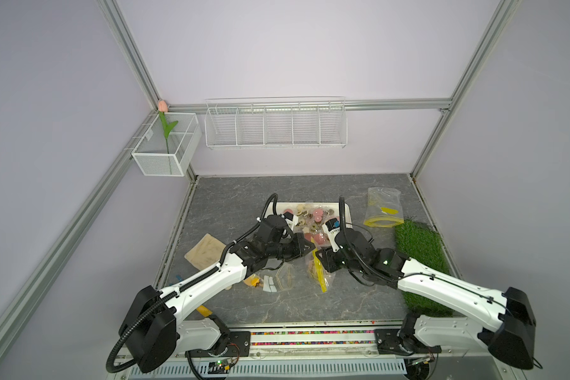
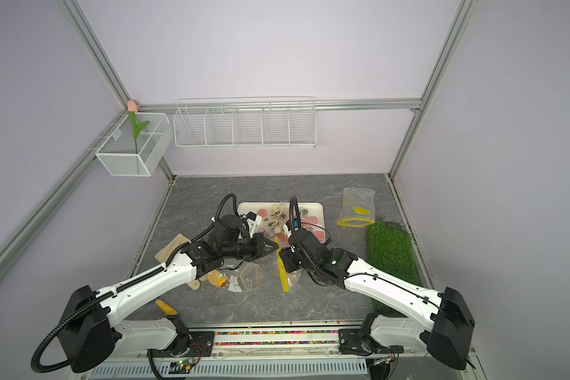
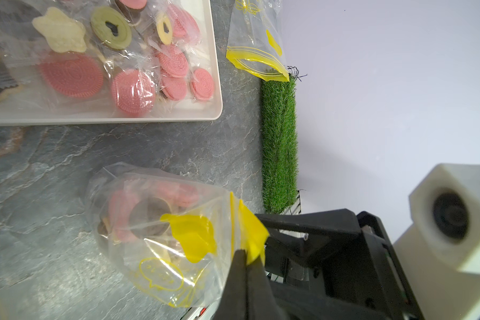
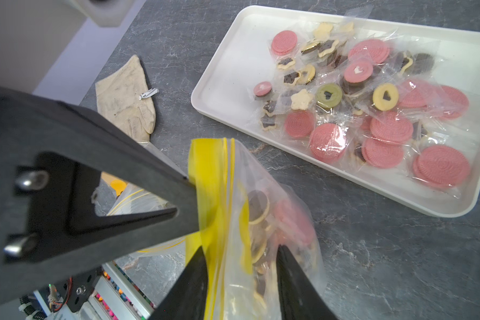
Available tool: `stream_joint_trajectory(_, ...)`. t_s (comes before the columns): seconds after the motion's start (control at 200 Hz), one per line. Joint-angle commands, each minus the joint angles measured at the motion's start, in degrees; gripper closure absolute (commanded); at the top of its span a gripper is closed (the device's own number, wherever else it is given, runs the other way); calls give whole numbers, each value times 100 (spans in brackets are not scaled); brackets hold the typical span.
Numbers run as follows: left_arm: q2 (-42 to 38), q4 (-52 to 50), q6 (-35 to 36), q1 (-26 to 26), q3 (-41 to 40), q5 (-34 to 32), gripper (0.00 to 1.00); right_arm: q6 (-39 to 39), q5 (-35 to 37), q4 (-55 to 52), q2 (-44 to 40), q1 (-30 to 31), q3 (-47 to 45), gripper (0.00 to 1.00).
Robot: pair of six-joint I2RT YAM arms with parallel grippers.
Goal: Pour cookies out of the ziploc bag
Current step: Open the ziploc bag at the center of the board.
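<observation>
Bag (image 3: pixel 150 235) of cookies (image 3: pixel 122 210) is pinched at its seal by the closed left gripper (image 3: pixel 245 253) and straddled by the half-open right gripper (image 4: pixel 241 249); in a top view, the tray (image 2: pixel 246 207) lies at its 12 o'clock.

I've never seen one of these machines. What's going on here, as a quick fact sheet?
Bag: ziploc bag, holds cookies, between the two hands
Left hand: shut on the bag's yellow strip
Right hand: fingers apart, one on each side of the bag
Tray: white, many wrapped cookies on it
Second bag: beside the grass mat, looks empty
</observation>
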Motion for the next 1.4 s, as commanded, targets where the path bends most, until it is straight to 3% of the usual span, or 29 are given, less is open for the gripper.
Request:
stream_joint_trajectory(0.0, 33, 58, -16, 10, 226, 26, 100, 38, 140, -165, -49, 36, 95, 62)
stream_joint_trajectory(0.25, 31, 82, -33, 12, 208, 12, 100, -23, -117, -112, -13, 33, 122, 75)
stream_joint_trajectory(0.45, 33, 80, -33, 15, 224, 6, 100, -25, -245, -78, 42, 84, 119, 65)
stream_joint_trajectory(0.595, 42, 76, -50, 10, 237, 33, 100, -8, -205, -135, 74, 88, 122, 63)
stream_joint_trajectory(1.075, 23, 50, 17, 12, 235, 71, 100, 63, -192, -144, 37, 90, 82, 88)
stream_joint_trajectory(1.4, 33, 135, 117, 15, 201, 342, 100, 71, -226, -145, 120, 73, 134, 92)
